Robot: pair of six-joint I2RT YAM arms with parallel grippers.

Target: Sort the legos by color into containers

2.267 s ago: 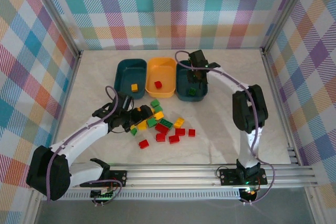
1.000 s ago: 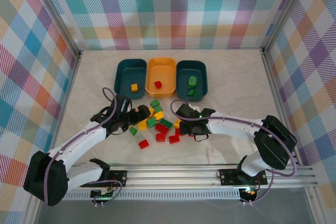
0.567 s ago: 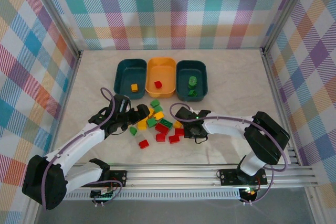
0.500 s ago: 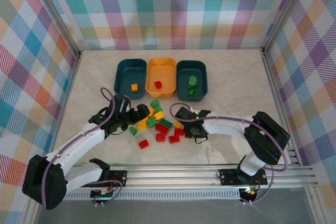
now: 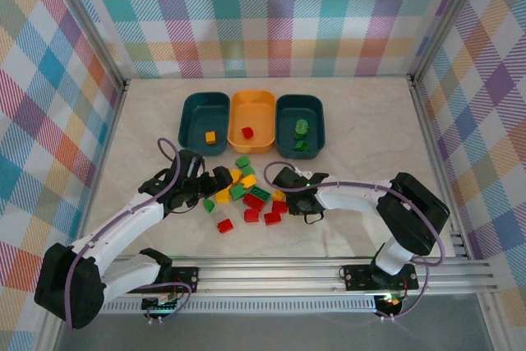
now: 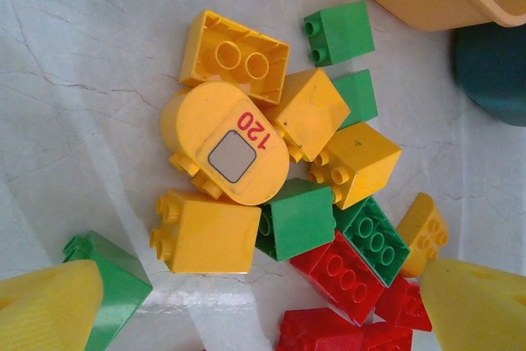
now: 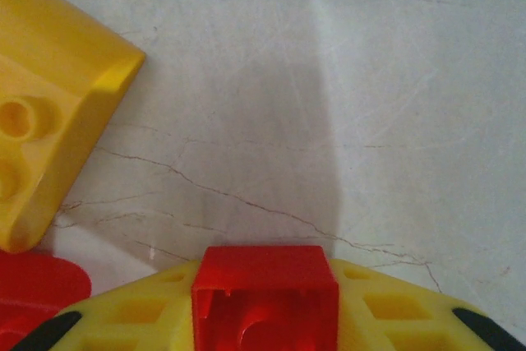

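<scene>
1. My left gripper (image 5: 215, 182): jaws spread fully wide, nothing held. It hangs over the 9 o'clock side of the loose legos (image 5: 246, 195).
2. My right gripper (image 5: 302, 201): jaws drawn in on a red brick (image 7: 265, 289), at the pile's 3 o'clock edge, low over the marble table (image 5: 362, 145).
3. Loose legos: red, yellow and green, mixed. Among them is a round yellow piece (image 6: 223, 144) marked 120.
4. At 12 o'clock from the pile, side by side:
   - left teal bin (image 5: 197, 108), holding one yellow brick (image 5: 210, 136)
   - orange-yellow bin (image 5: 255, 106), holding a lone red piece (image 5: 247, 132)
   - right teal bin (image 5: 316, 113), holding green bricks (image 5: 301, 136)
</scene>
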